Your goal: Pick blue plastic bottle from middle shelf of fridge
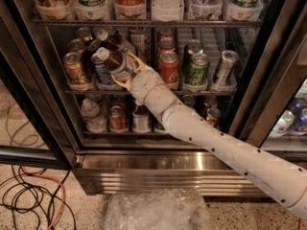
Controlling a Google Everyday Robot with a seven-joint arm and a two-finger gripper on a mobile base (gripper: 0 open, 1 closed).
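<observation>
Starting down on the floor, a crumpled clear plastic bag (pixel 153 209) lies in front of the fridge (pixel 144 163), with loose cables (pixel 24 195) off to the left. Above the ribbed steel base, the white arm (pixel 225 152) reaches up from the lower right and in through the open door.

At its tip, the gripper (pixel 125 72) sits at the front left of the middle shelf (pixel 211 92). Its yellowish fingers (pixel 135 60) are closed around the blue plastic bottle (pixel 114 61), one arching over the body and one under it. The bottle is inside the fridge, on that shelf. It is tilted, its white cap leaning up and left towards the gold can (pixel 74 68). Just right of the wrist stands a red can (pixel 168 67), with a green can (pixel 197 70) further along. Behind the grasped bottle another white-capped bottle (pixel 102 34) stands in the same lane.

By my reading, the grasp looks made and the extraction comes next. To do it well, hold the squeeze firm on that slick plastic. Lift just enough for the base to clear the front rail, then draw straight back along the arm's own line. Go slowly, because the leaning cap could knock the gold can and the wrist is crowding the red one.
</observation>
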